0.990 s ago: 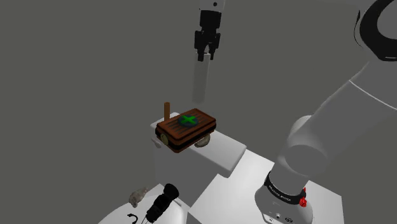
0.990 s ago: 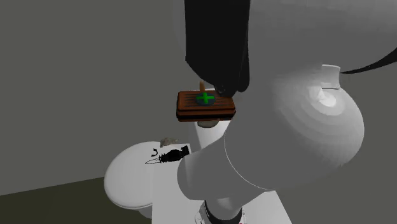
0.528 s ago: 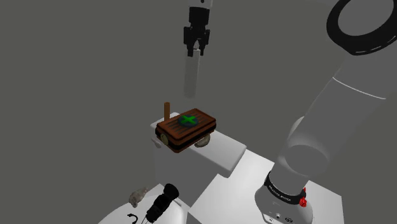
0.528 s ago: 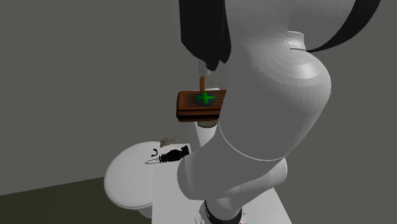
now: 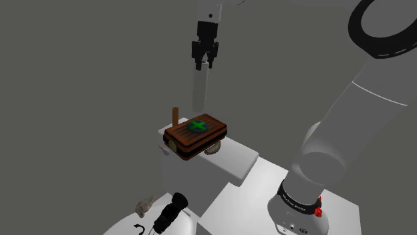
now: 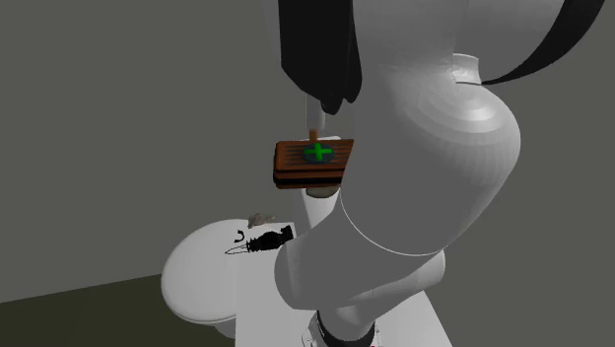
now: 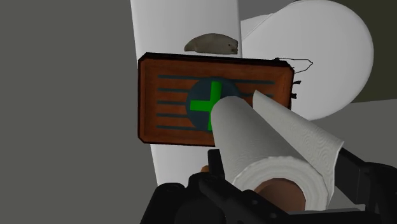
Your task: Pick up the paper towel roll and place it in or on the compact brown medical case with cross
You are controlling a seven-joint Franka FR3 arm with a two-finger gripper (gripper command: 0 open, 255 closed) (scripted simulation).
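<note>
Plain grey walls are standing behind a white block, and I'm seeing open air all round above it. The brown case with its green cross is overhanging the block's edge, with a brown peg standing just behind it. My claw is pinching the top end of the paper towel roll. The roll is hanging upright over the case, white and dimpled. I cannot tell whether its lower end is touching.

Textured white paper towel roll; ribbed, matt brown case.
</note>
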